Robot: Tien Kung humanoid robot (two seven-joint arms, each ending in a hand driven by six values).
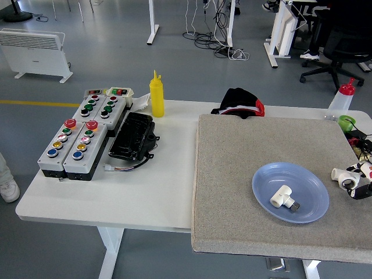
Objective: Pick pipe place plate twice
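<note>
A blue plate (pixel 264 200) lies on the grey mat (pixel 244 151) at the right of the table. A white pipe fitting (pixel 281 197) lies inside the plate. A second white pipe fitting (pixel 339 173) sits just off the plate's right rim, on the mat. My right hand (pixel 361 187) shows only partly at the picture's right edge, right against this second fitting. Whether it grips the fitting is unclear. My left arm is out of view.
Grey button boxes (pixel 78 136) and a black device (pixel 132 136) stand on the table's left half. A yellow squeeze bottle (pixel 156 96) stands at the back. A black and red cloth (pixel 241 103) lies at the mat's far edge. A red-capped bottle (pixel 343 96) and a green object (pixel 346 122) are at the far right.
</note>
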